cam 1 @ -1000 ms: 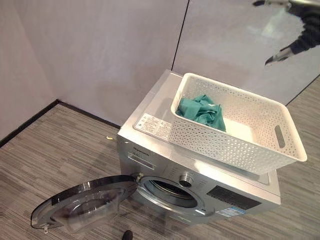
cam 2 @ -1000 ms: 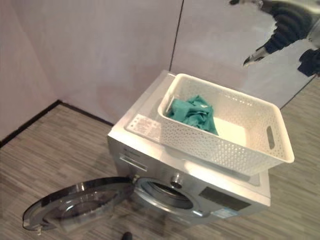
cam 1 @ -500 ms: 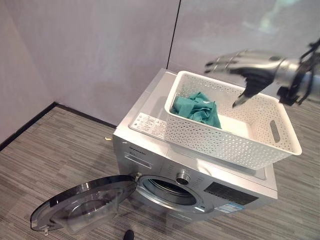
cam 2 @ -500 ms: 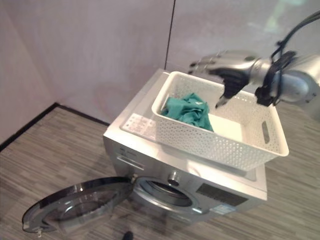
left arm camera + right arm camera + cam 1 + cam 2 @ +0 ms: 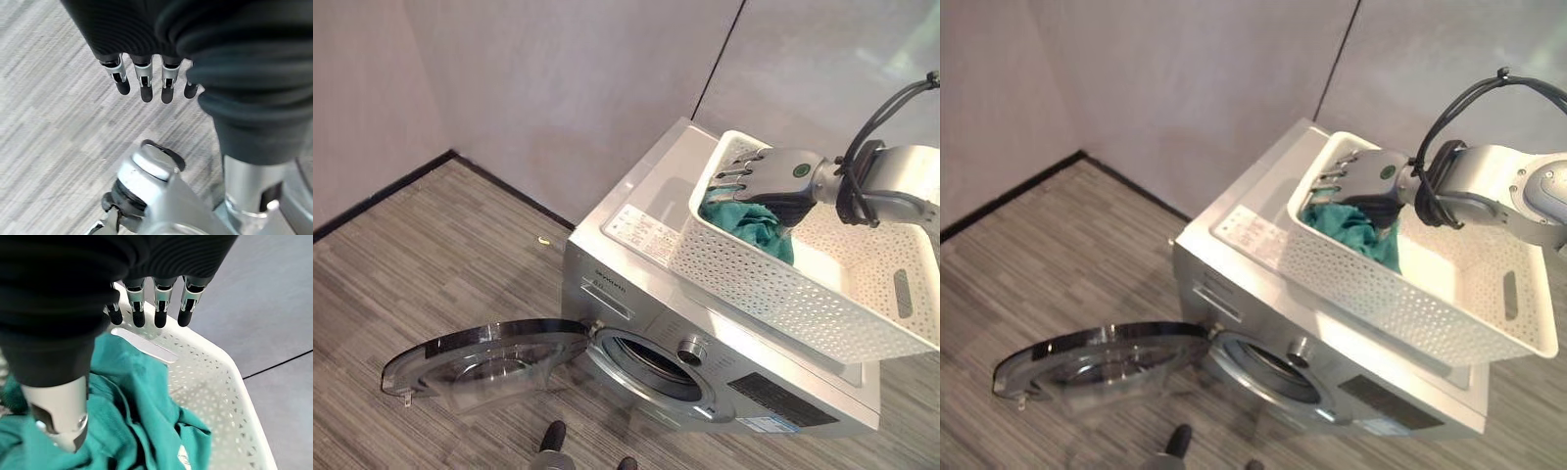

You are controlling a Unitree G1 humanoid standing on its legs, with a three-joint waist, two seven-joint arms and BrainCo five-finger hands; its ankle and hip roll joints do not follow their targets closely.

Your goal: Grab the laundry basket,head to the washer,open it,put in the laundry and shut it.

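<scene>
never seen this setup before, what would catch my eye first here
First, the white perforated laundry basket sitting on top of the silver washer, with teal laundry bunched at its far end. The right hand hovers directly over that cloth with straight fingers, gripping nothing. Next, the washer's round glass door hangs wide open, low over the striped floor, baring the drum opening.

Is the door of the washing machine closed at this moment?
No, the round glass door is swung fully open to the side of the washing machine, and the drum opening is exposed.
</scene>
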